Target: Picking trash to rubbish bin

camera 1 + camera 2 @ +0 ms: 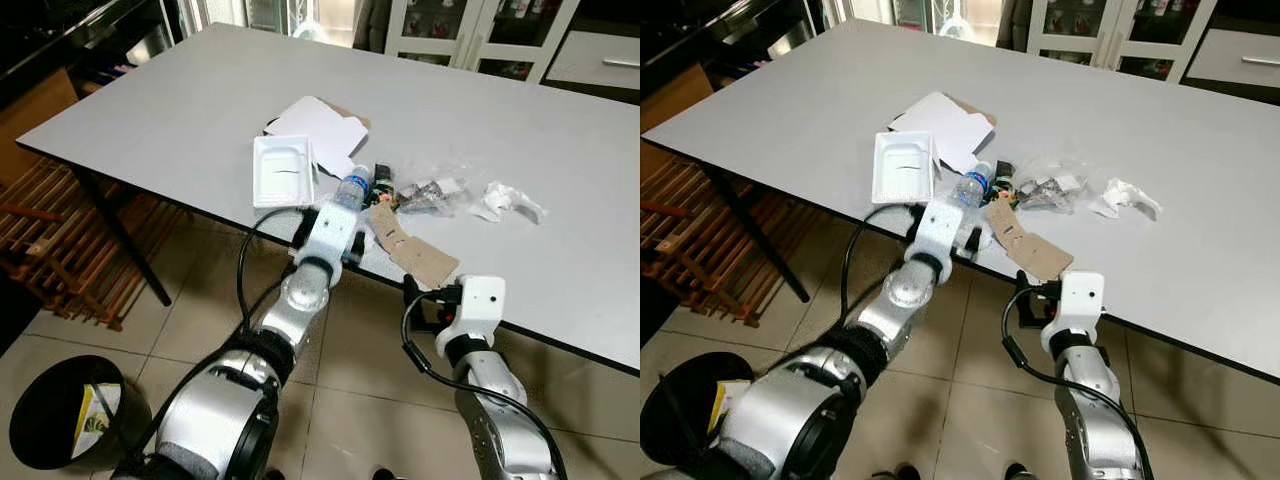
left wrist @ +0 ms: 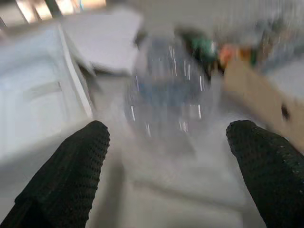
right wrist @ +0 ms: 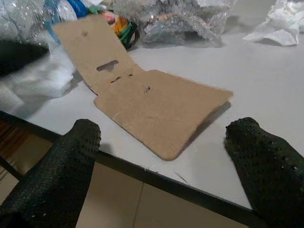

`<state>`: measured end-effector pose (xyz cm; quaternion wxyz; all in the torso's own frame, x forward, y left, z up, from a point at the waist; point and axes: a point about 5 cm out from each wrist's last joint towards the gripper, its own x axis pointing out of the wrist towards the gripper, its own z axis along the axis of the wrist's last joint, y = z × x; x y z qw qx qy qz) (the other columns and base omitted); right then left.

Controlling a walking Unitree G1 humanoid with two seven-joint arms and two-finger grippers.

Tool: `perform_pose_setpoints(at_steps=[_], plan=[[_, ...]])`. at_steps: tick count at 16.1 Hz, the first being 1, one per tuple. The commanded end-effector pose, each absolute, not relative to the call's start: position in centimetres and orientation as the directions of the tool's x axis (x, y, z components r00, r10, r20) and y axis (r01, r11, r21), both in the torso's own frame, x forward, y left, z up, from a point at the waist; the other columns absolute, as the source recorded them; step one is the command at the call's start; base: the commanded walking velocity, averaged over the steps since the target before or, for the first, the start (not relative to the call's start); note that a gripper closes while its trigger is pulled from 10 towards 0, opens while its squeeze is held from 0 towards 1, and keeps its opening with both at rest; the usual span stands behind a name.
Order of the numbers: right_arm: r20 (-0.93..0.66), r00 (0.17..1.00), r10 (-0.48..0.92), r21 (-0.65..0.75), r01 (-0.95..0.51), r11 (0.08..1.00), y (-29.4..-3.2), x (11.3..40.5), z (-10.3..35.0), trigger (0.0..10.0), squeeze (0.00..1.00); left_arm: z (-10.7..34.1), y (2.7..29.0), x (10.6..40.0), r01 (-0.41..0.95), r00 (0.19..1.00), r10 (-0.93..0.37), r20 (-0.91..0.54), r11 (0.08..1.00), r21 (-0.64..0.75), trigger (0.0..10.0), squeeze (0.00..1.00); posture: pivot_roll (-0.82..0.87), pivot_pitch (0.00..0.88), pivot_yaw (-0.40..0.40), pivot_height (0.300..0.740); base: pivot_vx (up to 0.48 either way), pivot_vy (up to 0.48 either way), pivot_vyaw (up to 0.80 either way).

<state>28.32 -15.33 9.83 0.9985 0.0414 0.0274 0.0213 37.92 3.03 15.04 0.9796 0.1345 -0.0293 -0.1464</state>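
A: Two end effectors are up at the near edge of the bench [image 1: 180,110]. The left end effector [image 2: 166,142] has its black fingers [image 2: 71,166] spread wide with nothing between them, pointing straight at a clear plastic bottle [image 1: 352,188] lying on its side just ahead.

B: Any label readable on that bottle?

A: It has a blue band, but the wrist view is blurred and the head views too small; no writing can be made out.

B: And the other arm?

A: The right end effector [image 3: 164,142] is also wide open and empty, poised at the bench edge just before a flat piece of brown cardboard [image 3: 147,102] with a small slot cut in it. No print on the card.

B: What lies around those?

A: Beside the bottle, to the robot's left, sits a white foam tray [image 1: 282,170], with a white folded box [image 1: 322,128] behind it. Past the cardboard there is crumpled clear plastic wrap [image 1: 432,190], something green and orange next to it, and a crumpled white tissue [image 1: 510,203] further right.

B: The bin?

A: A black rubbish bin [image 1: 40,420] stands on the tiled floor well to the left, below the bench, with some paper inside.
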Motion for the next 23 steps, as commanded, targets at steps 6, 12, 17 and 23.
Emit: perform_pose_setpoints(at_steps=[6, 12, 17, 23], plan=[[-0.068, 0.996, 0.052, 0.093, -0.045, 0.995, -14.8, 27.9, 9.7, 10.0, 0.00, 20.4, 2.2, 39.0, 0.223, 0.930, -0.299, 0.215, 0.922, 0.318, 10.0, 0.00, -0.18, 0.179, 0.044, 0.740, 0.000, 0.000, 0.00], [-0.093, 0.995, 0.030, 0.095, -0.021, 0.995, -15.1, 25.9, 9.3, 10.0, 0.00, 20.1, 2.3, 39.7, 0.248, 0.953, -0.289, 0.088, 0.916, 0.315, 10.0, 0.00, -0.25, 0.235, 0.044, 0.740, 0.000, 0.000, 0.00], [-0.103, 0.994, 0.035, 0.100, -0.025, 0.995, -14.7, 25.7, 9.4, 10.0, 0.00, 19.4, 2.9, 39.8, 0.206, 0.971, -0.235, 0.053, 0.926, 0.317, 10.0, 0.00, -0.24, 0.241, 0.052, 0.740, 0.000, 0.000, 0.00], [-0.100, 0.995, 0.031, 0.105, -0.020, 0.994, -14.7, 25.8, 9.5, 10.0, 0.00, 17.5, 2.6, 39.2, 0.222, 0.974, -0.224, -0.027, 0.930, 0.294, 10.0, 0.00, -0.24, 0.248, 0.056, 0.740, 0.000, 0.000, 0.00]])
